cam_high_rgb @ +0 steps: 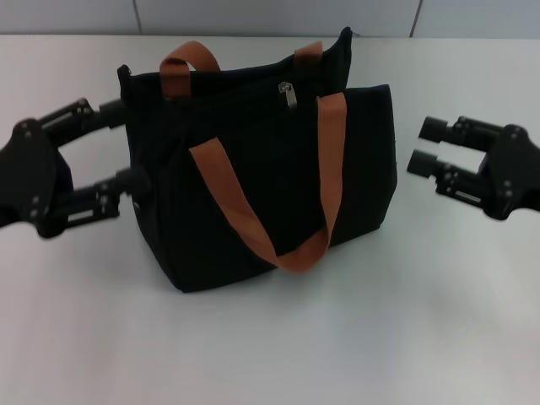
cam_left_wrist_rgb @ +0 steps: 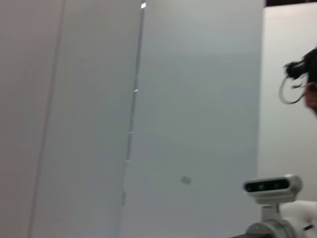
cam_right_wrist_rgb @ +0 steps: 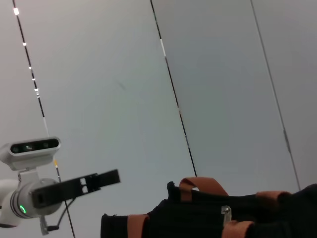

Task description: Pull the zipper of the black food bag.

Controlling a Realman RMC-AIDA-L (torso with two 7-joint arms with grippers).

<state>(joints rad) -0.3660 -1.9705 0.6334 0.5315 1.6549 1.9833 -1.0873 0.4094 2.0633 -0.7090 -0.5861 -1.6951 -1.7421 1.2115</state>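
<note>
The black food bag [cam_high_rgb: 261, 177] stands upright at the middle of the white table [cam_high_rgb: 270, 354], its brown handles [cam_high_rgb: 278, 211] drooping over the near face and its metal zipper pull [cam_high_rgb: 289, 94] hanging near the middle of the top edge, slightly toward the far side; the far right corner of the mouth stands up and seems to gape, though how much of the zip is closed I cannot tell; the left gripper [cam_high_rgb: 126, 143] sits at the bag's left end with its fingers spread, both tips only at the bag's left edge, with no fabric between them; the right gripper [cam_high_rgb: 426, 145] hovers to the right, well apart from the bag, its fingers parted and holding nothing; the chief risk, as I judge it, is that the soft bag slides or buckles if the pull is tugged without a firm hold on the left end; the small, dangling pull could also slip from the fingertips, or a drooping handle could snag an approaching finger.
</note>
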